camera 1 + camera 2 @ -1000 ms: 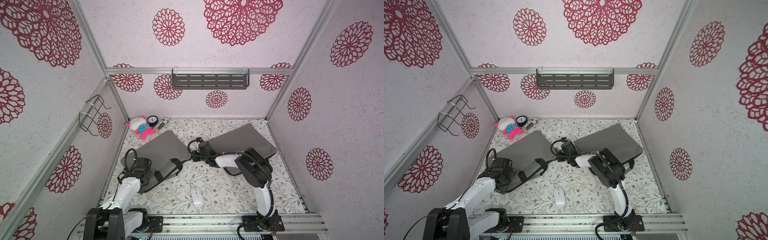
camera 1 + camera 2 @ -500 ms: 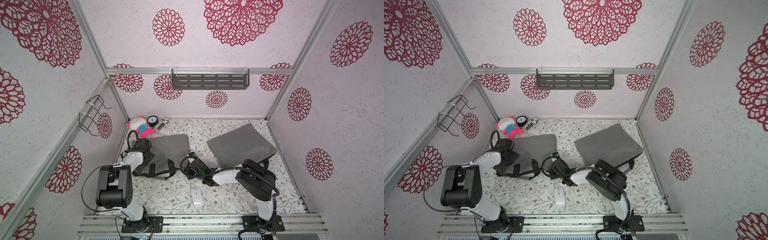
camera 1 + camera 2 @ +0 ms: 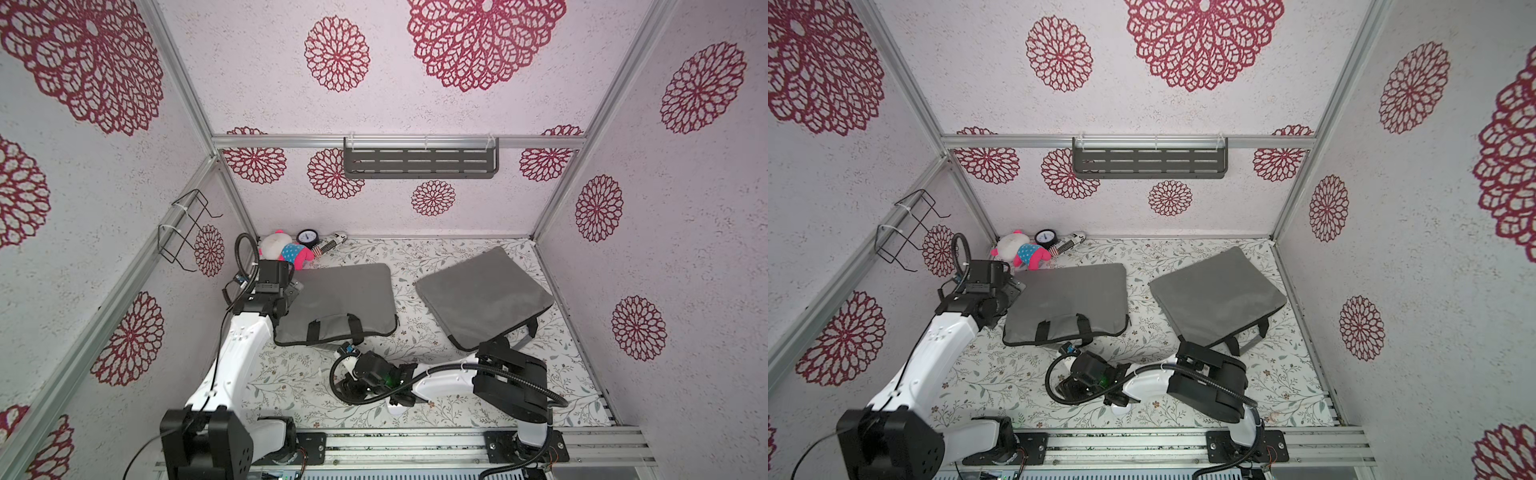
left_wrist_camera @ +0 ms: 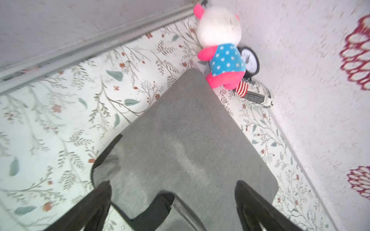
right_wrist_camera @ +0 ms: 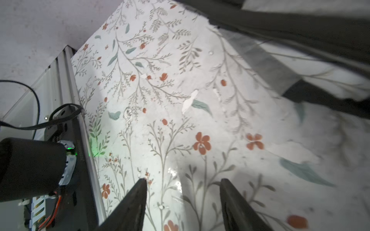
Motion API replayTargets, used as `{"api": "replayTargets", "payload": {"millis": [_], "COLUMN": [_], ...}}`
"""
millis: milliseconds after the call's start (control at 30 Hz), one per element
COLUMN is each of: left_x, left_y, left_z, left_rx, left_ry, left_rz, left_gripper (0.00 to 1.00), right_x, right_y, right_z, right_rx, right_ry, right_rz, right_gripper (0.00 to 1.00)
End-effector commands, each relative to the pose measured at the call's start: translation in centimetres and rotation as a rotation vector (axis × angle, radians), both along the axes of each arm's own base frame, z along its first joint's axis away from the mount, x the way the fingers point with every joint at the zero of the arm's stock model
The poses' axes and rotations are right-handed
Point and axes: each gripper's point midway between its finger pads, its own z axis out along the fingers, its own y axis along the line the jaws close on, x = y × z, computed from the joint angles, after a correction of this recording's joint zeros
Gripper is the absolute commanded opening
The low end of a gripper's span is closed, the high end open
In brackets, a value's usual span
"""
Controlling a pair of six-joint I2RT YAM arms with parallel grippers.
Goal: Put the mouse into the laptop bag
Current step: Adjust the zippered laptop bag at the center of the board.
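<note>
In a top view: finds mouse (image 3: 397, 410) unbagged at front edge of table (image 3: 291, 386), half under right arm (image 3: 449, 376), apart from bag (image 3: 340, 299). Left wrist: shows left gripper (image 4: 172, 183) wide over bag, empty. Right wrist: shows right gripper (image 5: 183, 180) parted, empty; pickup, bagging remaining.

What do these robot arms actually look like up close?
Both the left arm and right arm have smooth white shells between chunky black joints. A black cable loops beside each wrist, and a small green light glows on the right one. Left tool and right tool each end in two dark tapering fingers.
</note>
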Motion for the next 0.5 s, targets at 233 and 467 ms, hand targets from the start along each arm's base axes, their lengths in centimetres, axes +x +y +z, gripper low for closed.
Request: {"api": "replayTargets", "payload": {"millis": [233, 467], "left_x": [-9.7, -9.5], "left_y": [-2.2, -6.5], "left_z": [-7.8, -10.6], "left_rx": [-0.215, -0.369], "left_ry": [0.04, -0.052], "left_rz": [0.044, -0.073], "left_gripper": [0.98, 0.98], "right_x": [13.7, 22.2], "right_y": [-8.3, -10.2], "right_z": [5.9, 0.9], "right_rx": [0.023, -0.024], "right_ry": [-0.131, 0.001], "right_rz": [-0.314, -0.446], "right_gripper": [0.74, 0.78]}}
